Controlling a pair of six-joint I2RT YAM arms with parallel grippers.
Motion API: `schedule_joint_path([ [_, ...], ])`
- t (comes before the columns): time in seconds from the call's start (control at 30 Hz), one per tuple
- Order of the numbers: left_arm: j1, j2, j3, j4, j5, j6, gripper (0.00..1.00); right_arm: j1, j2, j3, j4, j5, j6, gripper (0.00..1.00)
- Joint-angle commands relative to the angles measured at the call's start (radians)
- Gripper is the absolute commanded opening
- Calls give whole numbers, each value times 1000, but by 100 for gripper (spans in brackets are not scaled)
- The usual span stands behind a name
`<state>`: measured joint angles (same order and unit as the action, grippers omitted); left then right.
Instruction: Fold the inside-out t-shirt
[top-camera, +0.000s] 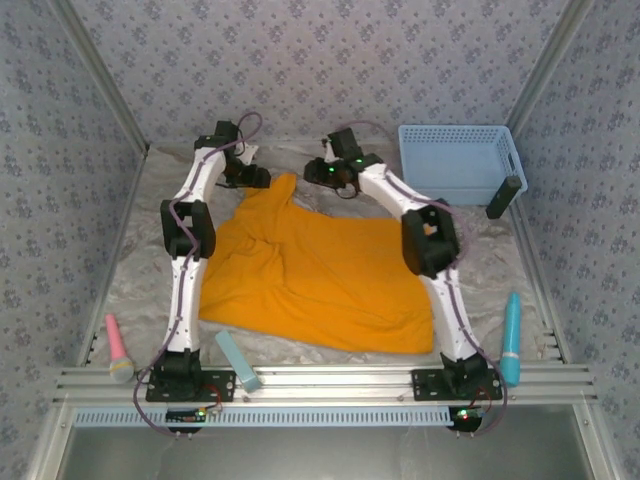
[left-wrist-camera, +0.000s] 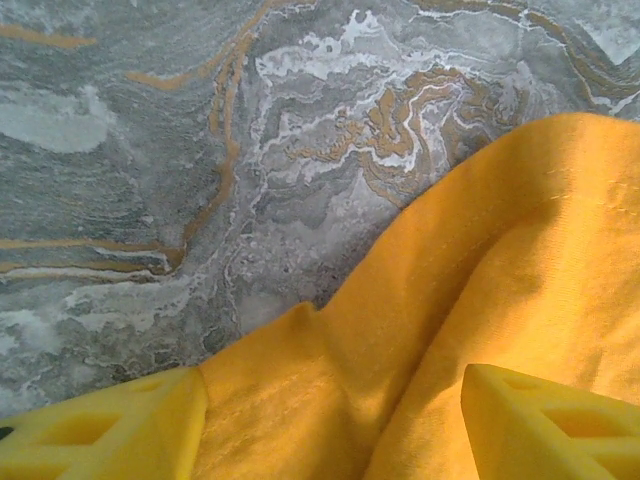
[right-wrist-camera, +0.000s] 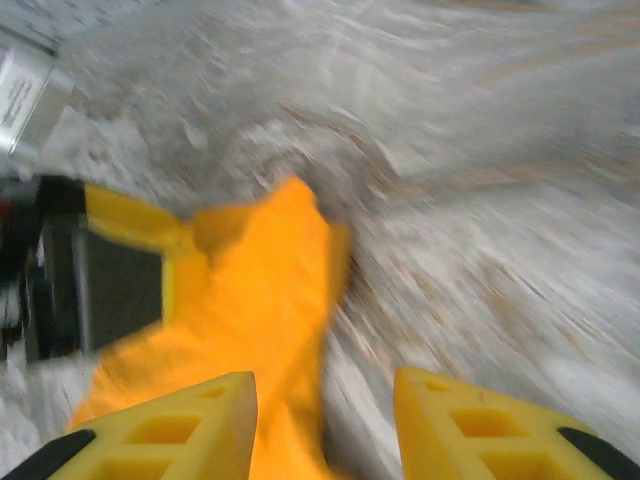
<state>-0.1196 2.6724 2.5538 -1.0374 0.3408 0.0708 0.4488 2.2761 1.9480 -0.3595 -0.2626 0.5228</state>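
The light blue plastic basket (top-camera: 458, 160) sits far right, its blue floor showing. The orange-yellow cotton t-shirt (top-camera: 320, 270) lies mid-table, its far peak between both grippers. The left gripper (left-wrist-camera: 330, 430) gapes wide over cloth; the right gripper (right-wrist-camera: 325, 420) (badly blurred) is parted too. Bare grey marbled table (top-camera: 480, 250) flanks the shirt.

Plain orange-yellow t-shirt (top-camera: 320, 270), grey-white marbled worktop (left-wrist-camera: 200, 150) with orange veins, light blue lattice basket (top-camera: 455, 165), white arms (top-camera: 183, 290) with black joints, yellow left hand (left-wrist-camera: 335, 385), yellow black-tipped right hand (right-wrist-camera: 322, 385), pink tool (top-camera: 118, 345), teal-blue tool (top-camera: 511, 335), pale teal block (top-camera: 238, 360), grey-lilac small-flower walls (top-camera: 320, 60).
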Motion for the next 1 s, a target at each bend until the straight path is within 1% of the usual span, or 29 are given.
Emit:
schedule_joint_path([
  [0.0,-10,20,15,-95,-75,13,70,-86,-223,-299,49,92,-49,45],
  [0.07,-15,22,3,-95,-66,11,71,-146,-336,-477,75,107,-61,48],
  [0.13,-20,38,27,-114,-56,9,72,-203,-413,-593,66,128,-80,48],
  [0.23,-25,59,58,-133,-59,-6,72,-301,-495,-712,26,201,-97,48],
  [0.33,-29,71,64,-141,-27,-22,73,-379,-536,-795,-8,281,-105,48],
  [0.4,-32,80,71,-154,-25,-22,73,-422,-521,-794,-21,274,-115,49],
  [0.47,-32,86,73,-167,-22,-24,73,-434,-479,-774,-27,291,-128,49],
  [0.5,-33,88,75,-170,-19,-23,72,-430,-450,-764,-37,302,-133,49],
  [0.57,-34,92,70,-188,6,-13,71,-411,-377,-679,-78,332,-138,49],
  [0.77,-43,117,70,-241,38,0,71,-376,-216,-498,-234,372,-126,48],
  [0.8,-43,122,71,-248,37,-2,69,-374,-193,-487,-237,362,-119,47],
  [0.87,-42,131,75,-261,28,-10,58,-371,-168,-488,-237,359,-96,43],
  [0.9,-42,136,82,-268,27,-11,51,-369,-165,-503,-237,358,-86,39],
  [0.93,-40,139,85,-274,34,-9,44,-365,-175,-518,-234,369,-80,38],
  [0.97,-40,138,83,-276,43,-4,35,-364,-184,-532,-219,370,-81,37],
])
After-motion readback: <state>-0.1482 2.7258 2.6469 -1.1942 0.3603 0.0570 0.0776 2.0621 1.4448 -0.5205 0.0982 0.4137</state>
